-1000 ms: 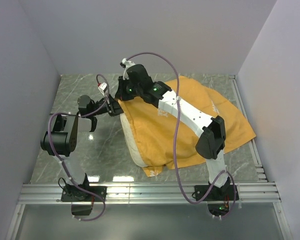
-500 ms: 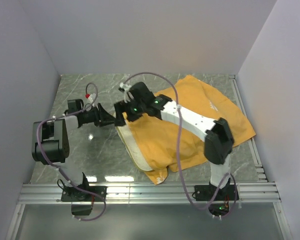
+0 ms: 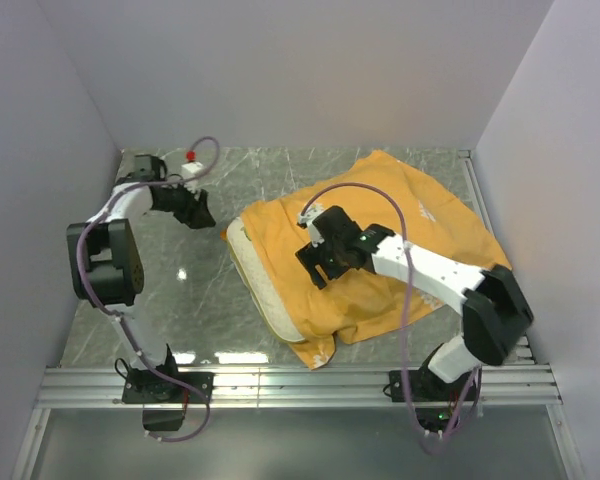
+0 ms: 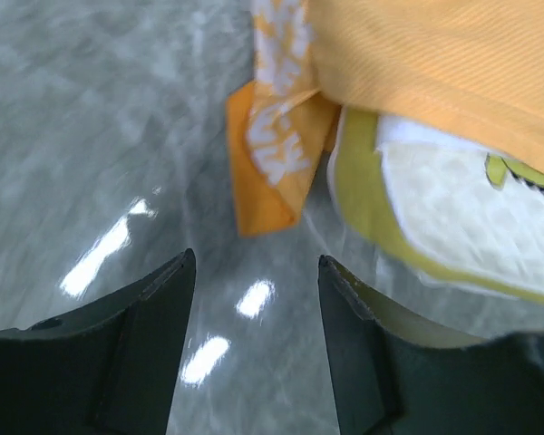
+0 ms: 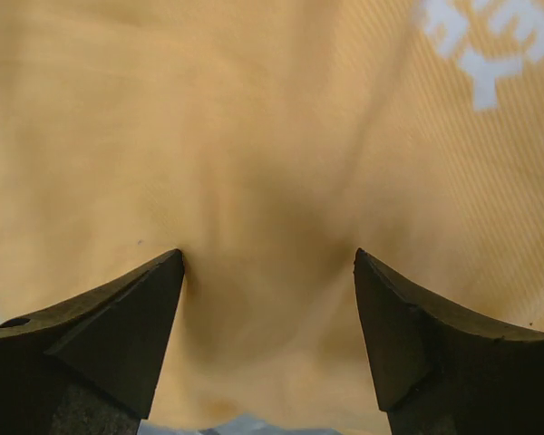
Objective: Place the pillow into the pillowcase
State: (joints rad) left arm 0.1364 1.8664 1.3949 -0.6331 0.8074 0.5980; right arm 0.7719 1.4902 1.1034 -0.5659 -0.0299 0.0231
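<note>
The orange pillowcase (image 3: 410,215) lies across the table's middle and right, covering most of the pillow (image 3: 255,278). Only the pillow's cream, yellow-edged left end sticks out of the case's mouth. My left gripper (image 3: 201,214) is open over bare table, to the left of the pillow and apart from it. Its wrist view shows the quilted pillow (image 4: 435,213), the pillowcase (image 4: 435,63) and nothing between the left gripper's (image 4: 254,265) jaws. My right gripper (image 3: 316,268) hovers open over the pillowcase. Orange pillowcase fabric (image 5: 254,136) fills that view behind the right gripper (image 5: 268,258), and nothing is held.
The grey marble table (image 3: 180,290) is walled at the back and on both sides. An aluminium rail (image 3: 300,380) with both arm bases runs along the near edge. A loose printed flap of the pillowcase (image 4: 272,154) lies on the table beside the pillow's end.
Both grippers have opened and let go of the pillowcase's mouth. The left arm has drawn back to the far left. The right arm has swung nearer, over the case, which has settled flatter.
</note>
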